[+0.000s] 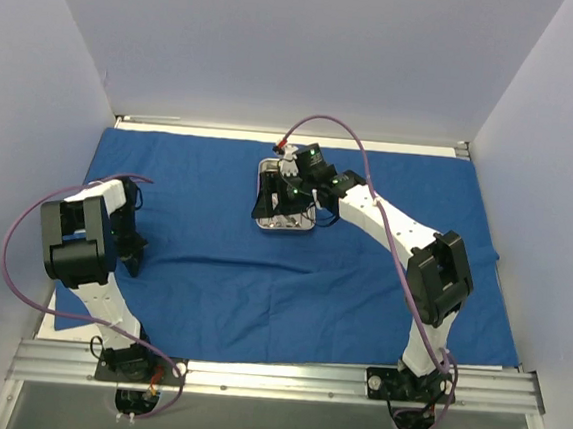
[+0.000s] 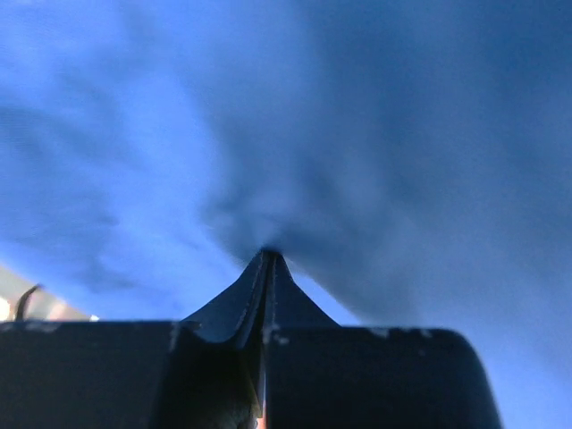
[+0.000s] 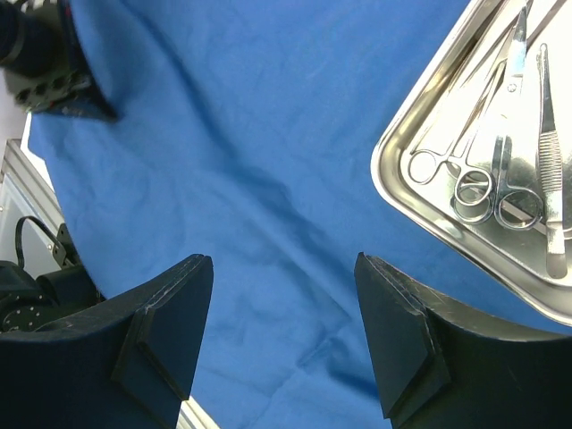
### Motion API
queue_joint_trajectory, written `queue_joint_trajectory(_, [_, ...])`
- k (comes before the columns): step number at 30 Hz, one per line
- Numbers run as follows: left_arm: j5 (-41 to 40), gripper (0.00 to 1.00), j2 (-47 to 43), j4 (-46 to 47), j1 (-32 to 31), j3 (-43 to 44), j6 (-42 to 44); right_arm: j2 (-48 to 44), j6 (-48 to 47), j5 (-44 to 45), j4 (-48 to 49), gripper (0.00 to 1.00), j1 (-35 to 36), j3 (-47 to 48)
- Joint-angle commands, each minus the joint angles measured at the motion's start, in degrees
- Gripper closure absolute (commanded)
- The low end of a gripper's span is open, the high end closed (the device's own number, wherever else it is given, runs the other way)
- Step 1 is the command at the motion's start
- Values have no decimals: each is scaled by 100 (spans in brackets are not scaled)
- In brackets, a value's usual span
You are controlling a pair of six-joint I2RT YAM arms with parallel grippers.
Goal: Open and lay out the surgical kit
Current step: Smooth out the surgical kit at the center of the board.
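Left pincer [image 2: 268, 257] has its two fingers pressed fully together, with no gap between them. The tips stand right against the blue cloth wrap [image 2: 375, 134], which fills the whole wrist view and looks blurred. Soft creases run toward the tips, but I cannot tell if a fold is caught between them.

Right pincer [image 3: 281, 268] is wide open and holds nothing. Directly below it and in front of it the same cloth lies flat with only light wrinkles. A little further, ahead and to the right of this pincer, the steel tray [image 3: 420, 125] rests on the cloth, with one rounded corner turned toward the pincer. Inside the tray lie the thin silver instruments side by side: ring-handled scissors [image 3: 511, 71] with the rings on the side nearer the pincer, and beside them, further right, the tweezers [image 3: 547, 152].

From above, the right pincer hangs over the tray, at the far middle part of the cloth. The left pincer is well apart from it, low on the left part. The cloth is spread open over nearly all of the tabletop [image 1: 283, 368].
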Motion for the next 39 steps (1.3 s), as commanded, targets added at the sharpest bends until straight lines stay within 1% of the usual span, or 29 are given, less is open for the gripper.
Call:
queue_joint_trajectory(1, [-385,98,-114,-3,444,-506,12,-253,-102,-5,-47,35,-52,60])
queue_joint_trajectory(2, [-324,98,-333,58,427,-436,230,-261,-111,-5,-47,35,-60,43])
queue_joint_trajectory(3, [-63,98,-387,120,383,-340,311,-270,-120,-13,-38,35,-60,8])
queue_joint_trajectory(6, [54,98,-292,-133,50,380,373,-262,-172,-31,-73,35,-104,-1])
queue_joint_trajectory(7, [28,98,-230,-352,-247,599,425,-253,-216,-31,-108,35,-113,16])
queue_joint_trajectory(8, [-42,98,-125,-467,-415,993,426,-253,-234,-31,-126,35,-131,25])
queue_joint_trajectory(9, [-164,98,-107,-616,-574,1162,339,-253,-243,-22,-126,35,-139,25])
queue_joint_trajectory(10, [-444,98,-107,-957,-688,1303,155,-253,-252,-31,-126,35,-139,17])
queue_joint_trajectory(11, [-482,98,-246,-1047,-776,1392,84,-253,-261,-40,-143,35,-157,16])
queue_joint_trajectory(13, [-360,98,-518,-988,-751,1331,-22,-323,-296,-40,-126,35,-183,-10])
queue_joint_trajectory(14, [-159,98,-824,-900,-751,1288,82,-349,-296,-40,-117,34,-192,-62])
queue_joint_trajectory(17, [-17,98,-1404,-627,-786,1269,240,-323,-331,-110,-117,34,-210,-72])
queue_joint_trajectory(18, [71,95,-1512,-557,-795,1304,302,-297,-331,-119,-117,33,-210,-71])
queue_joint_trajectory(19, [107,89,-1643,-452,-821,1357,381,-227,-331,-180,-65,32,-210,-71])
queue_joint_trajectory(20, [124,76,-1845,-442,-830,1418,425,-183,-261,-302,-30,31,-210,-71])
queue_joint_trajectory(21, [133,68,-1942,-398,-865,1497,530,-148,-217,-356,14,30,-201,-80])
queue_joint_trajectory(22, [151,64,-2057,-259,-874,1585,653,-95,-191,-443,128,30,-192,-89])
queue_joint_trajectory(23, [186,54,-2232,-249,-883,1629,698,-68,-164,-514,164,29,-131,-89])
queue_joint_trajectory(24, [186,48,-2294,-266,-874,1682,733,-51,-147,-506,173,28,-87,-46])
queue_joint_trajectory(26, [203,21,-2435,-354,-874,1779,768,28,-207,-567,190,27,149,25])
queue_joint_trajectory(27, [256,16,-2488,-345,-865,1779,812,72,-321,-584,182,26,272,77])
queue_joint_trajectory(28, [317,10,-2549,-310,-865,1745,847,151,-392,-593,147,25,404,165])
queue_joint_trajectory(29, [370,7,-2663,-293,-865,1727,891,204,-453,-620,155,23,545,201])
queue_joint_trajectory(30, [484,6,-2760,-284,-856,1735,909,300,-541,-611,173,21,851,262])
queue_joint_trajectory(33, [660,6,-2849,-284,-865,1788,997,520,-595,-611,278,16,1379,438])
queue_joint_trajectory(35, [714,6,-2892,-450,-856,1971,997,810,-533,-620,436,13,1582,701])
queue_joint_trajectory(36, [618,6,-2919,-529,-856,2034,980,889,-472,-637,558,12,1670,746])
queue_joint_trajectory(37, [573,6,-3041,-504,-865,2069,1032,1012,-358,-576,960,12,1854,737])
queue_joint_trajectory(39, [529,6,-3226,-425,-865,2026,1067,1188,-322,-427,1296,13,2031,746])
